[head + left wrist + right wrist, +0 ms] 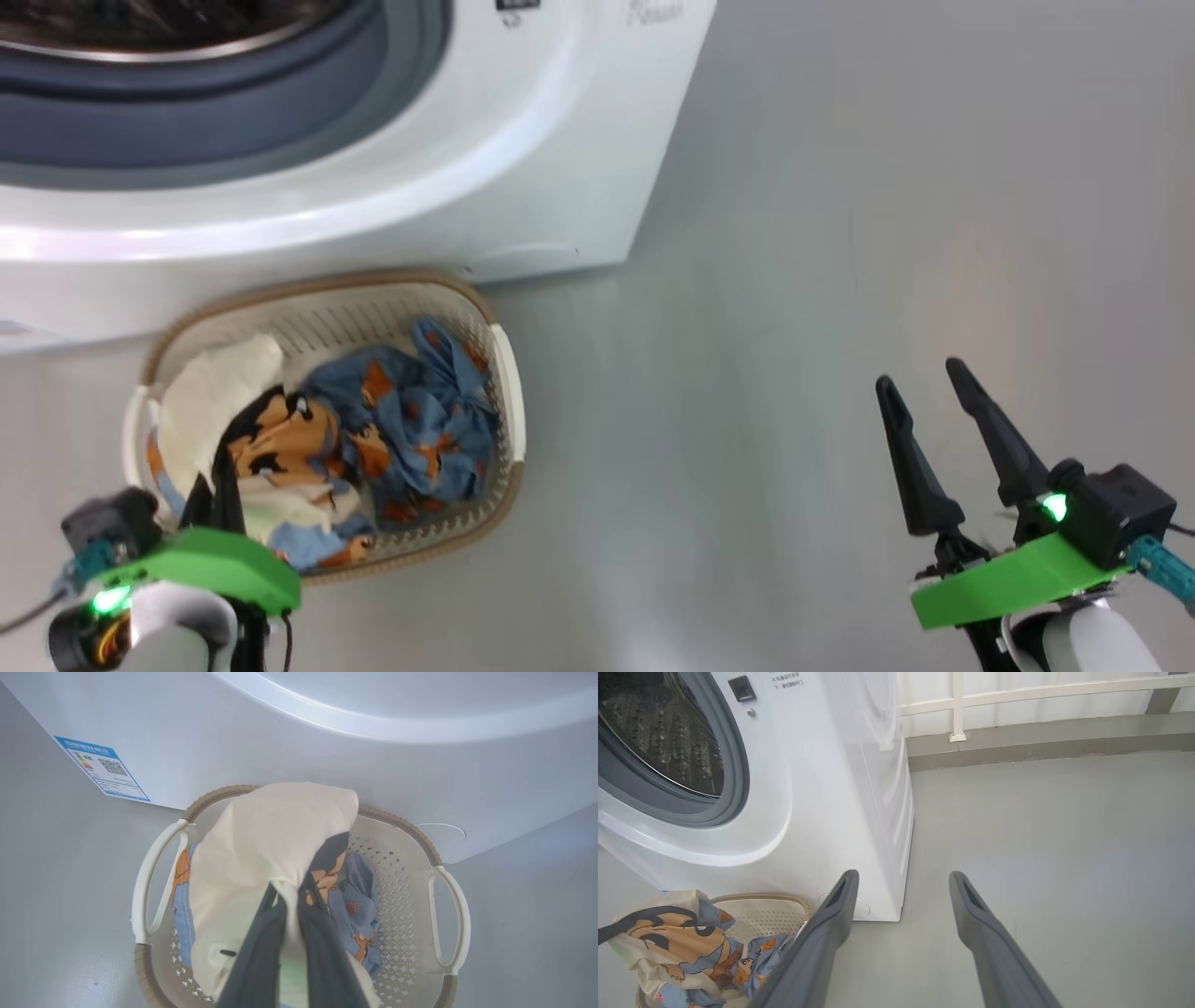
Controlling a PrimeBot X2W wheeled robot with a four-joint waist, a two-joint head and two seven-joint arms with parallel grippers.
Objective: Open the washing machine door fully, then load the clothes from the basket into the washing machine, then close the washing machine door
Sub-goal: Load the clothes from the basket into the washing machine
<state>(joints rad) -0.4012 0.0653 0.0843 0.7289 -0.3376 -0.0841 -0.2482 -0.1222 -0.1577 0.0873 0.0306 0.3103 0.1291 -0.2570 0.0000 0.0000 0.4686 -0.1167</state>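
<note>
Grey, smooth floor (pixel 840 280) spreads under everything, and a white railing (pixel 957 704) runs along the wall beyond the big white boxy front-loading washing machine (pixel 523 168). The machine's round mouth stands uncovered, with a grey rubber gasket (pixel 233 112) ringing the perforated steel drum (pixel 658 732). A small blue label sticker (pixel 103 767) sits low on its front panel.

Directly in front of the washing machine, close against its foot, stands the small rectangular cream plastic basket (pixel 509 392) with perforated sides, a brown woven-look rim and white side handles; I cannot tell whether the two touch. Inside it lie crumpled light blue garments (pixel 420 411) with orange patterns.

The left end effector (pixel 292 891) is over the basket in front of the washing machine. Its two dark fingers (pixel 261 947) are pinched together on a fold of the cream garment (pixel 261 849) with orange-black print and blue trim. From the right wrist view the cloth stands bunched above the basket rim.

The right end effector (pixel 918 373) hangs over bare floor out past the washing machine's front corner, well apart from the basket. Its long fingers (pixel 831 919) are spread wide, with nothing between them.
</note>
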